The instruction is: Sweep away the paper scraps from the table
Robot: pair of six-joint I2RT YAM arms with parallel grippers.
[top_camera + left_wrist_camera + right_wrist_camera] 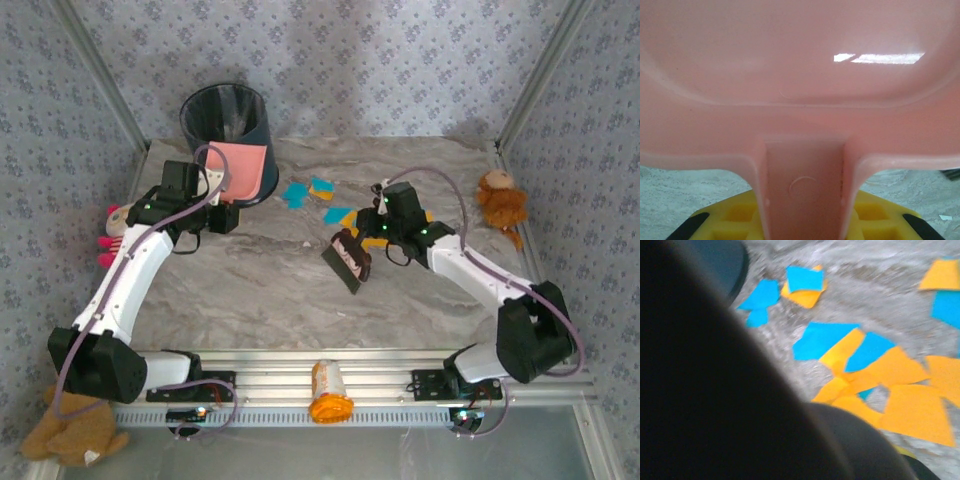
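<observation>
Left gripper (222, 205) is clenched on the handle of a pink plastic dustpan (246, 168), whose pan is tipped up beside a round black bin (226, 112). Right gripper (372, 238) grasps what looks like a dark hand brush (348, 260). Orange-yellow and turquoise paper scraps (322, 190) lie in a loose band running left to right across the far middle of the marble-veined table (260, 290).

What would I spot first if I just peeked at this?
Probably the bright orange and blue paper scraps scattered toward the far middle of the table. Next, the pink dustpan that the left gripper holds by the black bin, and the dark brush in the right gripper.
</observation>
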